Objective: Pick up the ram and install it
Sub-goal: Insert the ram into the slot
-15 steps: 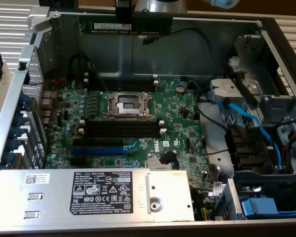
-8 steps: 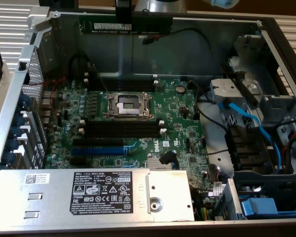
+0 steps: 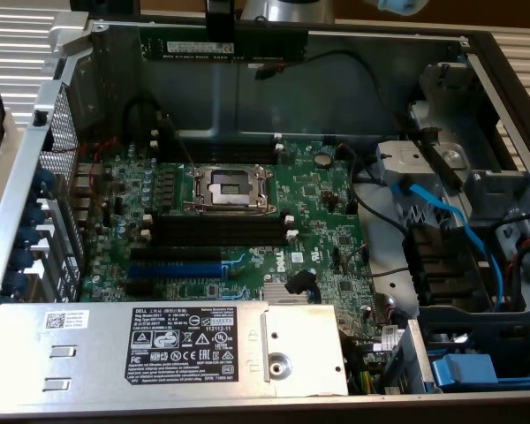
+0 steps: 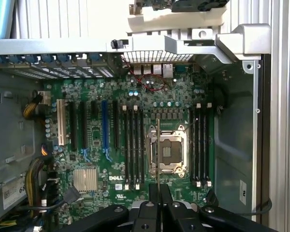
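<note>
The ram [image 3: 185, 46], a long thin dark stick with a white label, hangs level high over the far wall of the open computer case, well above the board. My gripper [image 3: 223, 25] is shut on its upper edge near the middle. In the wrist view the ram [image 4: 158, 145] appears edge-on as a thin line running out from between the black fingers [image 4: 150, 203] of my gripper [image 4: 158, 195], over the processor socket [image 4: 167, 153]. Black memory slots with white end clips [image 3: 221, 231] lie on the green motherboard [image 3: 327, 212] on both sides of the socket [image 3: 230, 188].
A grey metal cover with a Dell label [image 3: 185, 349] spans the case's near side. Blue and black cables [image 3: 442, 212] and drive brackets fill the exterior view's right. Blue and black expansion slots [image 3: 177, 263] sit near the cover. A perforated rear panel [image 3: 53, 177] stands on the exterior view's left.
</note>
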Controlling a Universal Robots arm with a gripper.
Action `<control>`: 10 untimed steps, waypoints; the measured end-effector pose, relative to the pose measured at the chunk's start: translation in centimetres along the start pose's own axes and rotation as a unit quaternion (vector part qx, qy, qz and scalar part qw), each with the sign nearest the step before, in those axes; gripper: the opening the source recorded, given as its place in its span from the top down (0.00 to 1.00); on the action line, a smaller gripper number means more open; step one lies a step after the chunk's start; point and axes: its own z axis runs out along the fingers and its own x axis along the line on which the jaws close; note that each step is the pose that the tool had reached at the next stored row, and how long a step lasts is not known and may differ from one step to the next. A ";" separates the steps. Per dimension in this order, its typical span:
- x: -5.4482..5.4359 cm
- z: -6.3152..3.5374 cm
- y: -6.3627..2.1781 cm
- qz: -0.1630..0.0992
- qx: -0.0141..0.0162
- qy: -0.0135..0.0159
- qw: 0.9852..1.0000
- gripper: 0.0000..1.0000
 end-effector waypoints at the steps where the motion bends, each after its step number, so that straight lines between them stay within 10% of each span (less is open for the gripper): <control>1: 0.0 0.03 0.05 0.000 0.000 -0.006 1.000 0.88; 6: 0.5 0.22 0.04 0.001 -0.002 -0.010 1.000 0.88; 10: 0.6 0.45 0.05 0.000 -0.019 -0.009 1.000 0.88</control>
